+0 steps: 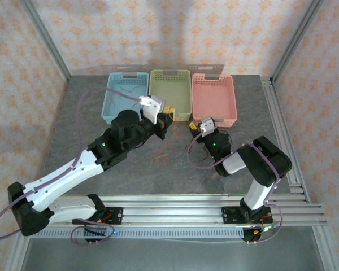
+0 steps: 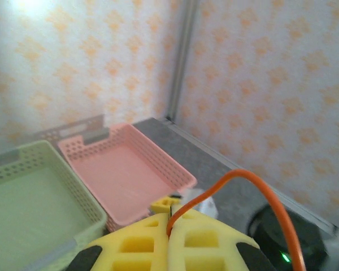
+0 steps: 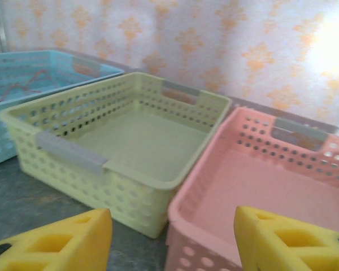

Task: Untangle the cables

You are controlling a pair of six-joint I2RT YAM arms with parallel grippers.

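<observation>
Right, down the left wrist camera we go: the left fingers [image 2: 135, 244] are pressed flat together, yellow pad against yellow pad, with the orange cable [image 2: 269, 199] pinched in the seam between them. From that seam the cable rises, arcs over to the right and drops off the bottom edge of the view. Just beyond the fingertips we see the pink basket [image 2: 130, 169], and to its left the green basket [image 2: 28, 209].

Over to the right wrist now. The right fingers [image 3: 62, 243] stand apart, roughly half spread, and we see nothing between them, just the front walls of the green and pink baskets ahead. At far left sits the blue basket [image 3: 3, 135], with a reddish cable [image 3: 22, 87] zigzagging inside it.

From above, both arms reach toward the row of three baskets at the back of the grey surface [image 1: 254, 113]. The left fingers are in front of the green basket and the right fingers by the near-left corner of the pink one, close to each other but apart. Nearer the arm bases, between the two arms, the orange cable trails on the surface, running up to the left fingers.
</observation>
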